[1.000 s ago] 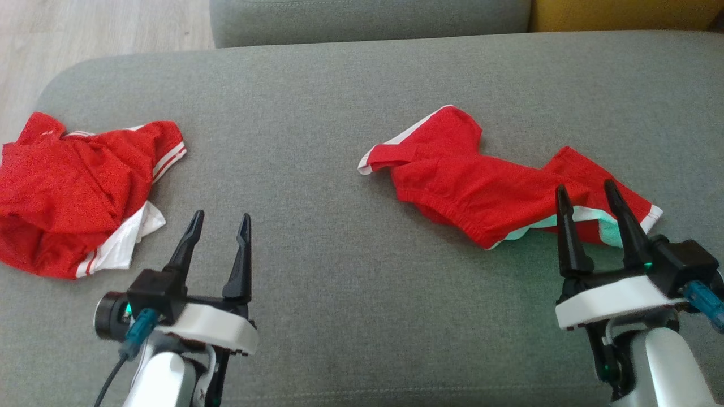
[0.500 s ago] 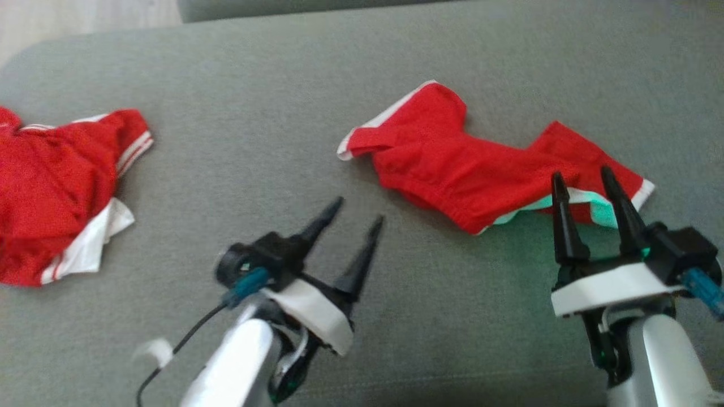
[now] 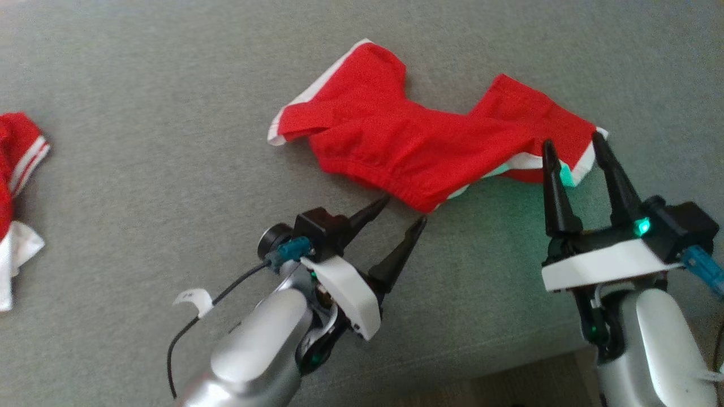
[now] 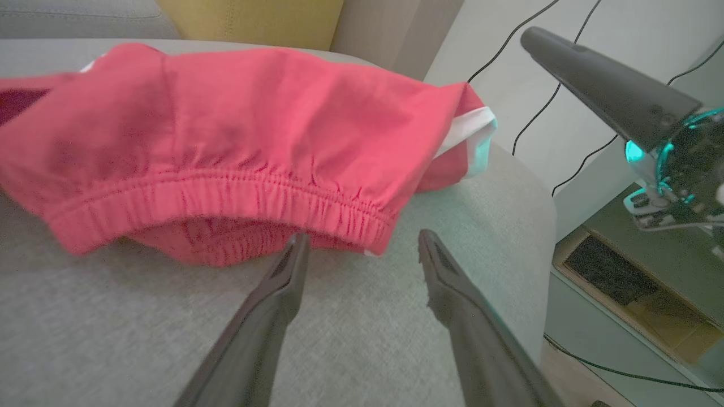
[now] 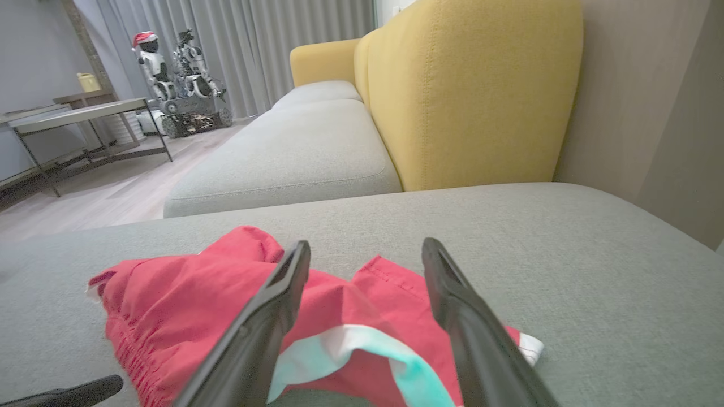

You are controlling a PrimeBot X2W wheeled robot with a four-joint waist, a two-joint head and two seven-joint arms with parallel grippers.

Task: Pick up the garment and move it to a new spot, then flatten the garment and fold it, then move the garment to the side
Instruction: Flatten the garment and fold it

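Head view: the shorts (image 3: 407, 141) are lying crumpled on the cushion (image 3: 169, 113), toward its right end, with the elastic waistband facing the near edge. The left gripper (image 3: 405, 208) is pointing at the waistband with its jaws standing moderately open and holding nothing; its tips are sitting just beside the fabric. The right gripper (image 3: 572, 139) is standing at the white-trimmed leg hem at the right end of the shorts, jaws wide apart and gripping nothing. A second garment (image 3: 17, 169) is lying at the cushion's left end, well apart from the shorts.

Left wrist view: the left gripper (image 4: 363, 236) is showing both fingers spread, with nothing between them. The tip of the finger on this view's left is meeting the lower edge of the waistband; whether it is touching cannot be told. The shorts (image 4: 226, 130) are spreading across the cushion (image 4: 113, 328) ahead. One finger (image 4: 599, 90) of the right gripper is angling in at the upper right.

Right wrist view: the right gripper (image 5: 366, 244) is hanging open over the shorts (image 5: 186, 282), its fingers straddling the white hem band; contact cannot be told. The shorts are lying near the cushion's (image 5: 594, 254) near edge. A yellow backrest (image 5: 469, 90) is rising behind the far edge.
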